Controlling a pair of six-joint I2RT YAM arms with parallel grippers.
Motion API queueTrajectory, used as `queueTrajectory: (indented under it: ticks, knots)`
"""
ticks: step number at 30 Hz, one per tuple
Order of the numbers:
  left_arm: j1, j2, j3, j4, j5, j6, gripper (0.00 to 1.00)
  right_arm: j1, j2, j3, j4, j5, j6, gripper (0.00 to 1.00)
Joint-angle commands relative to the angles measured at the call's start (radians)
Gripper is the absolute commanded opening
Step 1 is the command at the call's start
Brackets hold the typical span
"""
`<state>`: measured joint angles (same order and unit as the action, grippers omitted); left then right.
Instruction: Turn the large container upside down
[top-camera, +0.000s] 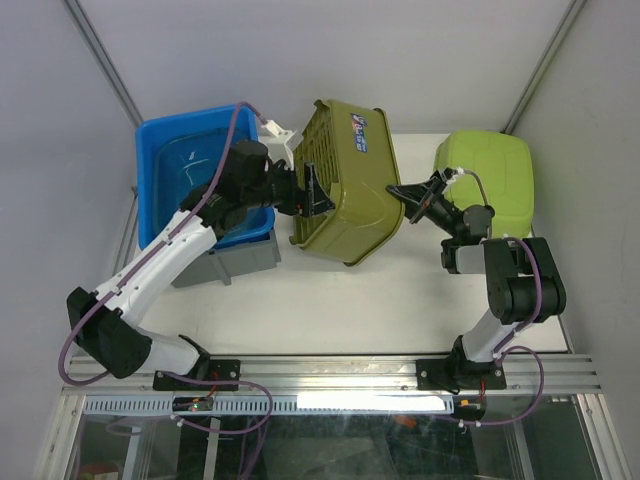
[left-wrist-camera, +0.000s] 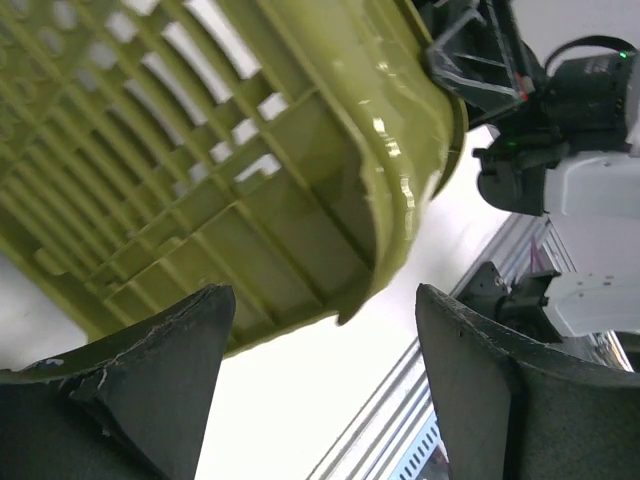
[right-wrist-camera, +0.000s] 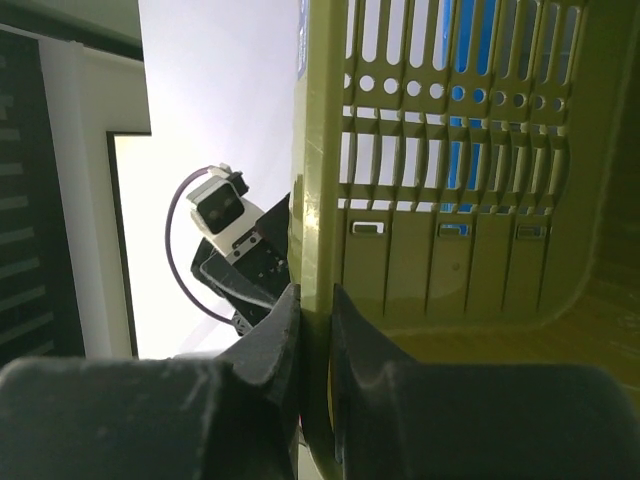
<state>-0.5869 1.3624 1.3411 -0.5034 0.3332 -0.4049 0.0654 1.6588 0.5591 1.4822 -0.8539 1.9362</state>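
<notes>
The large container is an olive-green slotted basket (top-camera: 350, 180), tilted on its side in the middle of the table. My right gripper (top-camera: 400, 192) is shut on its right rim; in the right wrist view the fingers (right-wrist-camera: 312, 295) pinch the basket's wall (right-wrist-camera: 450, 200). My left gripper (top-camera: 308, 192) is at the basket's left side, open. In the left wrist view its gripper (left-wrist-camera: 320, 295) stands wide apart under the basket's slotted wall (left-wrist-camera: 250, 150), with the rim's corner hanging between the fingers and not clamped.
A blue bin (top-camera: 185, 165) sits at the back left on a grey box (top-camera: 230, 262). A lime-green container (top-camera: 490, 175) lies upside down at the back right. A metal rail (top-camera: 330, 375) runs along the near edge. Grey walls enclose the table.
</notes>
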Motion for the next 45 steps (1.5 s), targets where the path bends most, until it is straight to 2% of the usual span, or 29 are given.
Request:
queueTrajectory:
  ticks: [1, 5, 11, 13, 15, 18, 19, 21, 22, 23, 24, 26, 27, 28, 30, 32, 34, 36, 39, 45]
  knots:
    - [-0.065, 0.021, 0.072, 0.102, 0.049, 0.027, 0.75, -0.008, 0.01, -0.025, 0.158, -0.049, 0.021, 0.0]
    - [-0.101, 0.054, 0.094, 0.118, 0.035, 0.022, 0.63, -0.008, 0.016, -0.032, 0.158, -0.048, 0.02, 0.0]
    - [-0.116, 0.11, 0.118, 0.132, 0.033, 0.02, 0.25, -0.013, 0.009, -0.035, 0.156, -0.054, 0.017, 0.02]
    - [-0.118, 0.124, 0.131, 0.131, 0.03, 0.021, 0.12, -0.02, 0.005, -0.041, 0.156, -0.058, 0.014, 0.06]
    - [-0.118, 0.136, 0.145, 0.133, 0.032, 0.022, 0.0, -0.029, -0.008, -0.053, 0.155, -0.062, 0.003, 0.21]
    - [-0.121, 0.155, 0.163, 0.132, 0.03, 0.019, 0.0, -0.054, -0.059, -0.074, 0.078, -0.089, -0.057, 0.42]
    - [-0.122, 0.162, 0.168, 0.132, 0.029, 0.02, 0.0, -0.061, -0.09, -0.077, 0.014, -0.103, -0.095, 0.47]
    - [-0.125, 0.174, 0.176, 0.132, 0.029, 0.016, 0.0, -0.07, -0.172, -0.076, -0.223, -0.123, -0.214, 0.55]
    - [-0.128, 0.181, 0.181, 0.132, 0.027, 0.017, 0.0, -0.073, -0.228, -0.07, -0.379, -0.127, -0.276, 0.58]
    - [-0.13, 0.188, 0.184, 0.132, 0.025, 0.017, 0.0, -0.075, -0.289, -0.049, -0.567, -0.121, -0.421, 0.63]
    - [-0.132, 0.195, 0.19, 0.132, 0.023, 0.018, 0.0, -0.075, -0.35, -0.019, -0.796, -0.116, -0.465, 0.64]
    - [-0.132, 0.21, 0.203, 0.132, 0.022, 0.02, 0.0, -0.076, -0.461, 0.091, -1.29, 0.025, -0.926, 0.75]
    - [-0.134, 0.221, 0.209, 0.132, 0.026, 0.021, 0.0, -0.076, -0.503, 0.145, -1.481, 0.114, -1.031, 0.79]
    - [-0.134, 0.23, 0.216, 0.133, 0.031, 0.025, 0.0, -0.076, -0.535, 0.191, -1.611, 0.199, -1.137, 0.83]
    - [-0.134, 0.253, 0.232, 0.136, 0.054, 0.037, 0.0, -0.076, -0.588, 0.245, -1.795, 0.359, -1.246, 0.9]
    - [-0.137, 0.284, 0.256, 0.135, 0.085, 0.055, 0.0, -0.076, -0.641, 0.268, -1.898, 0.478, -1.313, 0.91]
    - [-0.14, 0.313, 0.281, 0.133, 0.103, 0.064, 0.0, -0.075, -0.694, 0.276, -1.974, 0.583, -1.361, 0.99]
    - [-0.14, 0.345, 0.312, 0.122, 0.117, 0.078, 0.0, -0.076, -0.729, 0.28, -2.033, 0.692, -1.397, 0.99]
    - [-0.142, 0.398, 0.39, 0.064, 0.124, 0.118, 0.0, -0.076, -0.763, 0.282, -2.093, 0.75, -1.438, 0.99]
    - [-0.142, 0.464, 0.521, -0.06, 0.153, 0.183, 0.0, -0.075, -0.78, 0.248, -2.099, 0.74, -1.459, 0.99]
